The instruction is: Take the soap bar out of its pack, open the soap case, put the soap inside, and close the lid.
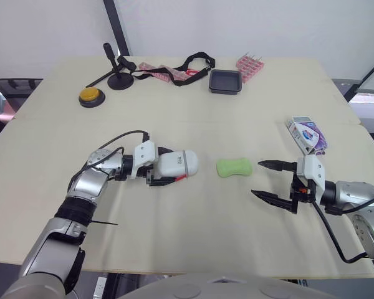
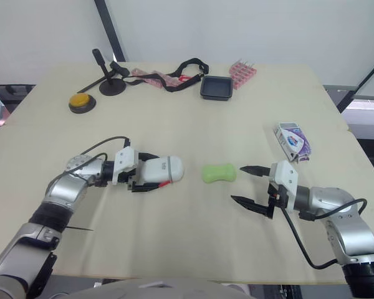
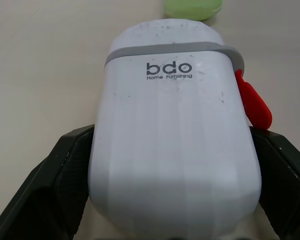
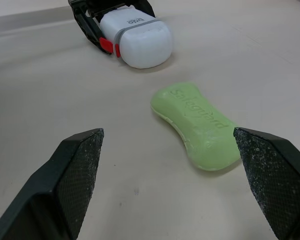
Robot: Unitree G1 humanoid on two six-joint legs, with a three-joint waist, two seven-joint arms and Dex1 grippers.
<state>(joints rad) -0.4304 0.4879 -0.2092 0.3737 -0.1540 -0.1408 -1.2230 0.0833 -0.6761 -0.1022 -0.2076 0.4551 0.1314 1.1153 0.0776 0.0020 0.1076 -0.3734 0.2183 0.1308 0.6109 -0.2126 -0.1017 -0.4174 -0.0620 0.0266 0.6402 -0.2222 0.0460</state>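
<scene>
A white soap case point(image 1: 177, 164) with a grey seam and a red latch lies closed on the table, left of centre. My left gripper point(image 1: 164, 167) is shut on the soap case, a black finger point(image 3: 45, 185) on each side. The bare green soap bar point(image 1: 233, 167) rests on the table just right of the case, also seen as the soap bar point(image 4: 197, 123) in the right wrist view. My right gripper point(image 1: 267, 180) stands open a short way right of the soap, nothing between its fingers. The opened purple and white soap pack point(image 1: 306, 134) lies behind the right gripper.
At the far side of the table are a yellow button point(image 1: 90, 96), a black stand point(image 1: 117, 76), a black strap point(image 1: 190, 65), a black tray point(image 1: 225, 81) and a pink packet point(image 1: 250, 66). The table's front edge runs close under both arms.
</scene>
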